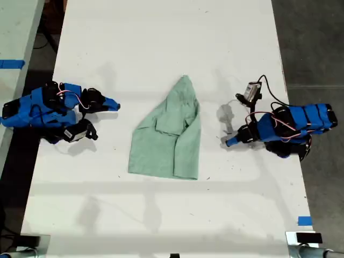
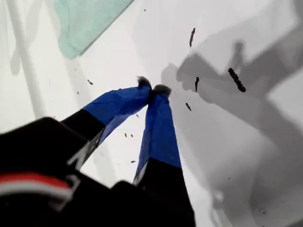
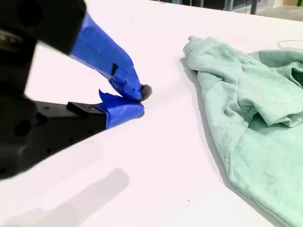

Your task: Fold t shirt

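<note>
The pale mint-green t shirt [image 1: 169, 134] lies crumpled mid-table, narrowing to a point at its far end. My first gripper [image 1: 229, 142] rests low over the bare table on the exterior view's right and is shut, its blue fingertips touching [image 2: 152, 87] with nothing between them. Only a corner of the t shirt [image 2: 87, 21] shows beyond it, apart from the tips. My second gripper [image 1: 114, 106], on the exterior view's left, points toward the shirt and is shut and empty [image 3: 139, 101]. A strip of bare table separates it from the t shirt [image 3: 255, 109].
The white table [image 1: 161, 32] has dark floor past its edge on the exterior view's right. A piece of blue tape [image 1: 305, 221] marks the near corner on that side. Small dark specks [image 2: 236, 79] lie on the surface near my first gripper.
</note>
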